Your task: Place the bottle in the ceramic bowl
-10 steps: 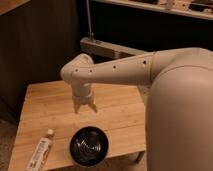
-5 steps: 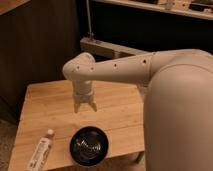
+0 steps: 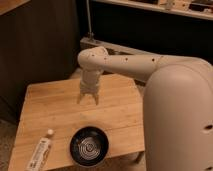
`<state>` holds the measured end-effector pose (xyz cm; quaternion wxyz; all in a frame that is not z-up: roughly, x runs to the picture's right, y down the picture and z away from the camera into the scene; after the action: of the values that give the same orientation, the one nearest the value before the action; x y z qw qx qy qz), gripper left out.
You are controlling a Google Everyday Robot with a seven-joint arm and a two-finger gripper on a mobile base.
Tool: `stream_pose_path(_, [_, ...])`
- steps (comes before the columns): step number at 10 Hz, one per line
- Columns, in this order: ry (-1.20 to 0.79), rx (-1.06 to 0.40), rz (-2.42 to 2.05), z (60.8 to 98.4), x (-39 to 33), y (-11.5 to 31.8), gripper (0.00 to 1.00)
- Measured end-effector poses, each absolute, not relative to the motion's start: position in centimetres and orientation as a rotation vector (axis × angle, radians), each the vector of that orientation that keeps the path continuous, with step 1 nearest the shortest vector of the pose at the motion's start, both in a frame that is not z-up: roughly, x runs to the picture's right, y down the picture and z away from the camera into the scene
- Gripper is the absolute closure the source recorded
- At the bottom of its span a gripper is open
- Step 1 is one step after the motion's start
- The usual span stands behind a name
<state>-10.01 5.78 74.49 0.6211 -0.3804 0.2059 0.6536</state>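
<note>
Wooden table (image 3: 46, 106) beneath the gripper (image 3: 87, 101)

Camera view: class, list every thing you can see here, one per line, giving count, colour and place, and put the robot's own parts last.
bottle: one, white with a white cap and a printed label, lying at the table's near left corner, left of the bowl and apart from it.
ceramic bowl: one, glossy black with pale rings inside, empty, by the table's near edge.
table: one, light wood, centre of the view.
pole: one, grey, upright behind the table.
arm: one, white, reaching in from the right over the table.
gripper: one, white, open and empty, pointing down above the table's middle, beyond the bowl.
</note>
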Motion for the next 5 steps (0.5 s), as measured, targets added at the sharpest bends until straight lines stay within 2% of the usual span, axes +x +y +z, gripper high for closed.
stream_pose_path(3, [0.497, -1.062, 1.495, 74.8, -11.3, 5.8, 0.35])
stream_pose_path(5, [0.486, -1.092, 1.464, 73.9, -13.2, 5.9, 0.35])
